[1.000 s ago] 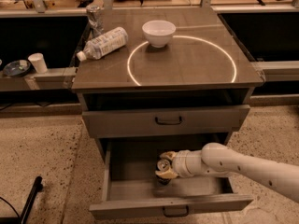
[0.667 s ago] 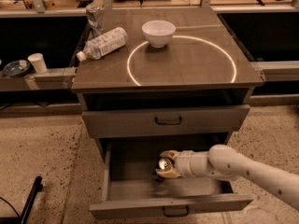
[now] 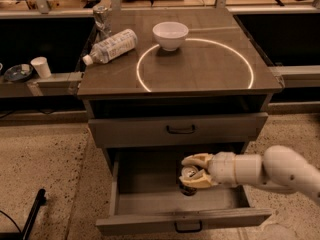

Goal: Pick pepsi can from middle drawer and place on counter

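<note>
Inside the open middle drawer (image 3: 146,185), the end effector (image 3: 186,171) grasps the upright pepsi can (image 3: 189,173).

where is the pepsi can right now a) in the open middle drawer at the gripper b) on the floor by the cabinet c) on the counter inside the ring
a: the pepsi can stands inside the open middle drawer, with the gripper right at it.

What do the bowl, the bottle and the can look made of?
Bowl: glossy white, likely ceramic. Bottle: clear plastic, see-through with a label. Can: metal, shiny silver top, dark body; the gripper is shut on it in the open drawer.
</note>
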Available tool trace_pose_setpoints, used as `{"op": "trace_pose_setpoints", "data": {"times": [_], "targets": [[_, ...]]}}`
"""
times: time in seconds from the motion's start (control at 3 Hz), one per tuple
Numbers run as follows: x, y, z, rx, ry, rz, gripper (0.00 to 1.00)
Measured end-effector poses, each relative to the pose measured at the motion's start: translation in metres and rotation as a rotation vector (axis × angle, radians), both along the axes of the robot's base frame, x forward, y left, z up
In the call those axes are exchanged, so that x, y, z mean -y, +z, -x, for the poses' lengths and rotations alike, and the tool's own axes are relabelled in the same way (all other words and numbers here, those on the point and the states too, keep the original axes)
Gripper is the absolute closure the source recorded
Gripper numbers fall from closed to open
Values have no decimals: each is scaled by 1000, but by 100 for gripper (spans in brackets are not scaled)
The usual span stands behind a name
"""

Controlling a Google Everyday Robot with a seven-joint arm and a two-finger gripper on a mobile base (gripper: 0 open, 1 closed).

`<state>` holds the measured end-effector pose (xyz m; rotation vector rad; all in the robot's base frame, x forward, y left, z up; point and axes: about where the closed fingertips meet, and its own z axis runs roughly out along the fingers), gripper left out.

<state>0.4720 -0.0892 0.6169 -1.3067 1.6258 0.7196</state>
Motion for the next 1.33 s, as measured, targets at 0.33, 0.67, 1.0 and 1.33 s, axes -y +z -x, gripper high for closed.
{"op": "trace_pose_setpoints", "data": {"times": [0.33,0.67,1.0,1.33], "targets": [[21,89,12,38,57,87,100],[50,172,-9,44,104,221,100],[71,217,-40,52,103,256,100],[81,239,-73,-6,127,262,100]]}}
